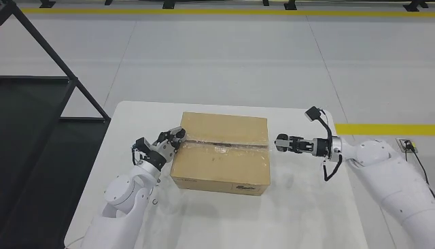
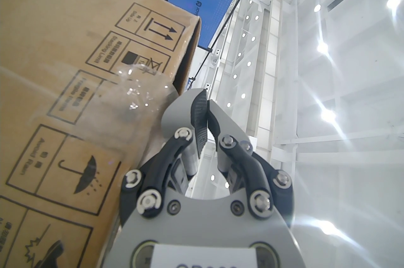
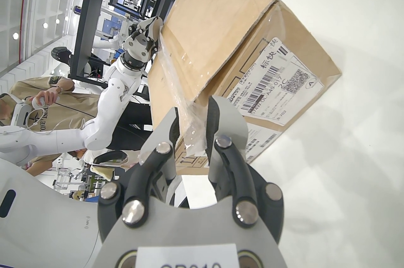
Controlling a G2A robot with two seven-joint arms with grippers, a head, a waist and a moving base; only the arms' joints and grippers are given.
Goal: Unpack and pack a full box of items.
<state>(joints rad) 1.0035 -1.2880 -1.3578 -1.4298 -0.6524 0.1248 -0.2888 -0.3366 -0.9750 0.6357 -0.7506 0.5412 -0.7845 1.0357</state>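
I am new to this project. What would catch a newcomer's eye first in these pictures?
A closed cardboard box, sealed with clear tape, sits in the middle of the white table. The left gripper, shut, is at one end; the right gripper, open, is at the opposite end.

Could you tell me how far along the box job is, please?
Done: nothing visible; the box is closed, clear tape across its seam. In hand: the left gripper, shut, at one end; the right gripper open around the tape's loose end. Left: opening, unpacking, repacking.
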